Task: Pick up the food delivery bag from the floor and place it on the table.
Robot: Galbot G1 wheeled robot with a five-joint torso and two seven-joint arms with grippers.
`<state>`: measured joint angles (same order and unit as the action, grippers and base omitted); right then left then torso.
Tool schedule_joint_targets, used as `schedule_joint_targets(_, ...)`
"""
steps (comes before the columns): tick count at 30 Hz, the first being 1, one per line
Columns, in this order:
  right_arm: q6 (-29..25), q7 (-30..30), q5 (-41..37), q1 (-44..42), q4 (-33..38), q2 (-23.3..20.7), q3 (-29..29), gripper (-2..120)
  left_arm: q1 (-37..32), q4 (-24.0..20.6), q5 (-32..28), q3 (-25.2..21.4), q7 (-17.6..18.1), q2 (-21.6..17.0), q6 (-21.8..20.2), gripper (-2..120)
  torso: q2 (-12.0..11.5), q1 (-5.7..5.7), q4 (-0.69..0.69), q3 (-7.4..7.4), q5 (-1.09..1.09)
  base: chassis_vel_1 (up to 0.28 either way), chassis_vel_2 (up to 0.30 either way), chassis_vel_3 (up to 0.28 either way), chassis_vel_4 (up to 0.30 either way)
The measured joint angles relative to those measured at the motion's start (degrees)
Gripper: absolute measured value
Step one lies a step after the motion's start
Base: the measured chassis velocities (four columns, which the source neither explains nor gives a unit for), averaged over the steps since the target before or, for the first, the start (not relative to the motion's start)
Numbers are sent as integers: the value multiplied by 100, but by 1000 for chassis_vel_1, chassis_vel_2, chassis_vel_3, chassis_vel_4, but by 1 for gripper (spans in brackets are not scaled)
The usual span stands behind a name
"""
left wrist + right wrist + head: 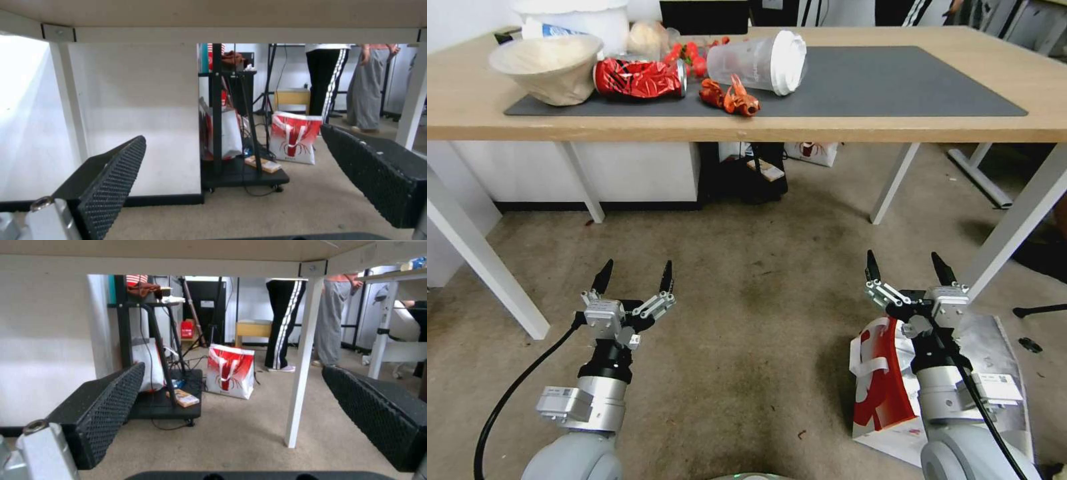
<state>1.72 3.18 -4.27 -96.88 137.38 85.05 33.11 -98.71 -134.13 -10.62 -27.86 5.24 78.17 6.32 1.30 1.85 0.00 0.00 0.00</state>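
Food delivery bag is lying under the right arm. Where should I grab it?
Probably the white strap handle of the food delivery bag, approached from above with the open right tool: the bag lies opened out and bulky on the floor, so its strap loop offers a narrower hold.

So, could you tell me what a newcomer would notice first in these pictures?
Probably the two grippers, left and right, held low over the floor with jaws open. Next, the bag lying on the floor under the right arm. Then the table ahead, its mat cluttered at the left end with a bowl, a crushed can and a tipped cup.
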Motion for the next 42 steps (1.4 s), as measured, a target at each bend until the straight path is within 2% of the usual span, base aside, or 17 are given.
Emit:
schedule_joint_targets(2,0,5,1,-14,0,10,14,100,40,174,82,-21,4,0,404,99,8,1,0,0,0,0,0,0,0)
schedule_joint_targets(3,0,5,1,-14,0,10,14,100,40,174,82,-21,4,0,404,99,8,1,0,0,0,0,0,0,0)
schedule_joint_targets(6,-23,23,39,-60,-33,-37,142,100,74,331,152,-100,50,-36,759,101,18,1,0,0,-1,0,0,0,0)
schedule_joint_targets(12,-91,9,215,-251,-157,-164,473,100,88,336,57,-159,80,-94,818,101,28,3,0,0,0,0,0,0,0)
schedule_joint_targets(16,-181,7,323,-388,-425,-211,913,100,85,385,16,-155,35,-103,868,99,33,4,0,0,0,0,0,0,0)
schedule_joint_targets(17,-202,-1,271,-430,-577,-227,1197,100,85,414,7,-139,25,-103,881,99,35,5,-1,-1,1,0,0,0,0)
schedule_joint_targets(22,-206,-53,-84,-471,-999,-381,1844,100,119,493,-31,-115,-35,-114,908,98,41,6,-1,-1,1,0,0,0,0)
schedule_joint_targets(27,-209,-176,-421,-428,-1480,-661,2263,100,171,585,-61,-115,-53,-126,903,98,46,7,-1,-1,1,0,0,0,0)
schedule_joint_targets(31,-210,-270,-595,-290,-1882,-865,2446,100,189,673,-93,-119,-68,-130,900,97,49,7,0,0,0,0,0,0,0)
schedule_joint_targets(42,-165,-482,-632,49,-2616,-1085,2546,100,223,758,-137,-116,-52,-152,895,98,54,8,0,0,0,0,0,0,0)
